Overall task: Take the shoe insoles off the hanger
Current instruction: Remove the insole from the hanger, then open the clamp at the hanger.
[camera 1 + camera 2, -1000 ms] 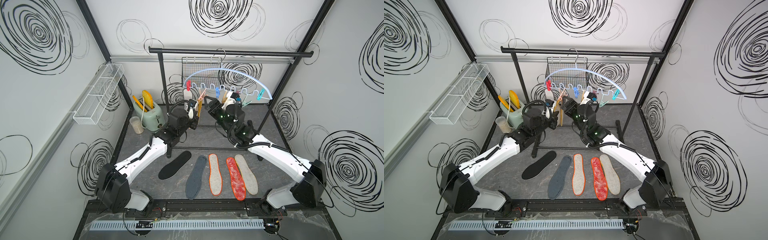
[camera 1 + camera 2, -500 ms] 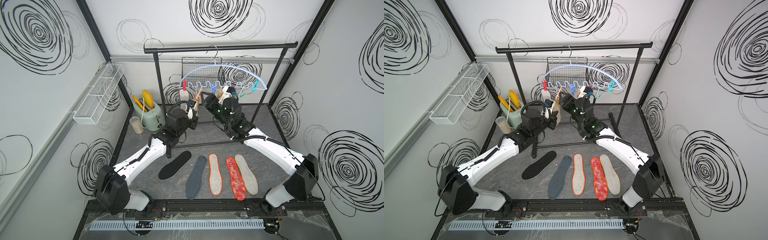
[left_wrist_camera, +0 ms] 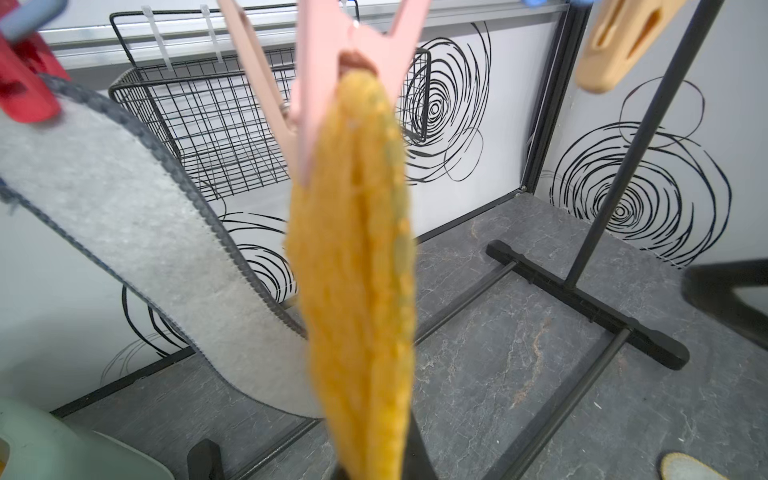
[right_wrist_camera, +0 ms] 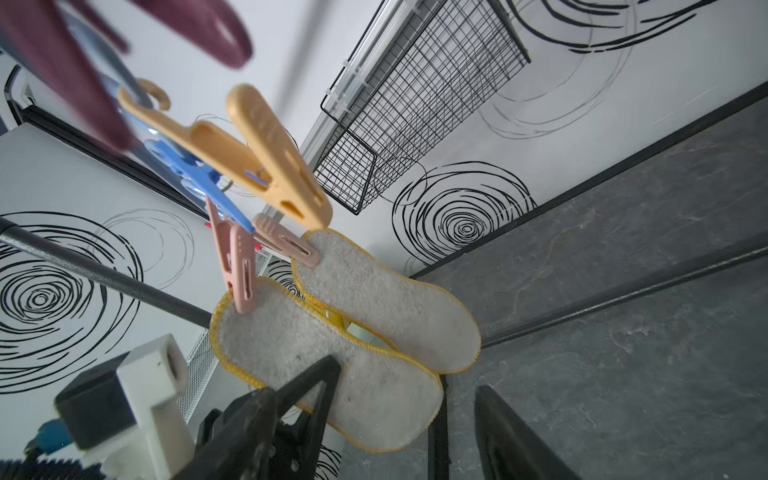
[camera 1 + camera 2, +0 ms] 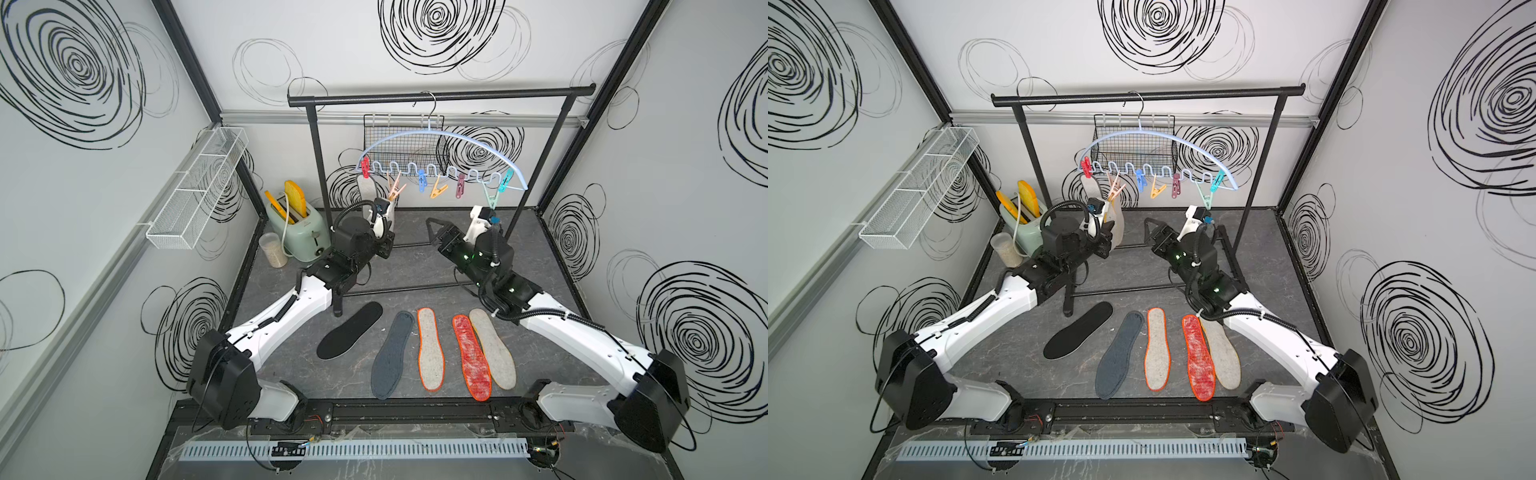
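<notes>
The right fingers [image 4: 407,376] have just pulled back and down from the hanger [image 5: 432,130]. They are spread wide and hold nothing. A moment ago the hanger was tugged crooked. Now it still hangs crooked on its rail [image 5: 440,96]. No new insole came off: five insoles [image 5: 430,349] lie on the tabletop [image 5: 415,266], same as before. The left fingers [image 5: 386,208] are squeezed tight, it seems on the bottom of the orange-yellow insole [image 3: 357,270], which a pink peg [image 3: 332,62] grips.
</notes>
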`<state>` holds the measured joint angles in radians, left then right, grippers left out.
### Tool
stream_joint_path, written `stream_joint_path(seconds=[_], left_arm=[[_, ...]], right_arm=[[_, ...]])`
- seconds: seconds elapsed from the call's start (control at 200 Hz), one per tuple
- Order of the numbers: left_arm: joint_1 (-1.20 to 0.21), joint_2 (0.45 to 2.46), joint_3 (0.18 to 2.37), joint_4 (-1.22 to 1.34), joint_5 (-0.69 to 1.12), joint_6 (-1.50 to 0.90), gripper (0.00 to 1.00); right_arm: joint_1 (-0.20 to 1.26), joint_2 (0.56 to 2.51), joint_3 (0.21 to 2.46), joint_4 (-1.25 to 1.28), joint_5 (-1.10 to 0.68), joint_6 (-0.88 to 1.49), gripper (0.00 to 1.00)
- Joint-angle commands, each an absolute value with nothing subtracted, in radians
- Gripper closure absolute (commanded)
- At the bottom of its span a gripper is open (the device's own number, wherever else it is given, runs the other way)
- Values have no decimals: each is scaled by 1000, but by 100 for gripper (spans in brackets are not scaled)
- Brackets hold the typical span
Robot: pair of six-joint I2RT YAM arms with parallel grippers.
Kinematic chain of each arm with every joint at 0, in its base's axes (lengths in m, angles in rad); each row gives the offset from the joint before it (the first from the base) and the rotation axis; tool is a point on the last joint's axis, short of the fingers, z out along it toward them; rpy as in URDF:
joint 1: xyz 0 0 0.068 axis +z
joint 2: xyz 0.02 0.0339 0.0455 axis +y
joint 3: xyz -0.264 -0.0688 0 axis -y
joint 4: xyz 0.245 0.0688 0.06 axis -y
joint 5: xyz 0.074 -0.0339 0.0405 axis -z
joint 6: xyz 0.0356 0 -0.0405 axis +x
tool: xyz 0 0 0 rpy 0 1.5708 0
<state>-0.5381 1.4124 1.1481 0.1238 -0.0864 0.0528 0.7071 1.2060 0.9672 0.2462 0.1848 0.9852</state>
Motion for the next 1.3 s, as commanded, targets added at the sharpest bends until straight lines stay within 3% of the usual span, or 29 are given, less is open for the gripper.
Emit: stream_joint_path(seconds=[0.0, 0.165, 0.33, 0.465, 0.7, 0.89, 0.97, 1.205, 1.296], left_arm=[[-528, 1407, 1152, 166, -73, 47, 100], [-527, 1401, 1149, 164, -58, 45, 100], [-524, 1405, 1150, 146, -48, 62, 100], [-499, 1404, 1148, 154, -43, 43, 100], [-482, 1396, 1148, 159, -1, 19, 100], [-480, 1391, 1147, 161, 5, 15, 100], [-479, 1390, 1149, 159, 9, 13, 100], [-484, 1375, 1131, 168, 39, 14, 100], [-485, 1371, 1124, 182, 17, 9, 100]], right_arm=[[728, 1140, 925, 261, 164, 924, 24], [731, 1072, 859, 325, 112, 661, 25], [645, 996, 749, 493, -101, 183, 20], [547, 959, 666, 557, -231, 28, 18], [401, 875, 614, 650, -369, -61, 15], [236, 771, 697, 544, -136, -37, 17], [157, 781, 725, 542, -240, -4, 18], [164, 783, 683, 660, -536, 79, 18], [231, 794, 699, 656, -505, 261, 28]])
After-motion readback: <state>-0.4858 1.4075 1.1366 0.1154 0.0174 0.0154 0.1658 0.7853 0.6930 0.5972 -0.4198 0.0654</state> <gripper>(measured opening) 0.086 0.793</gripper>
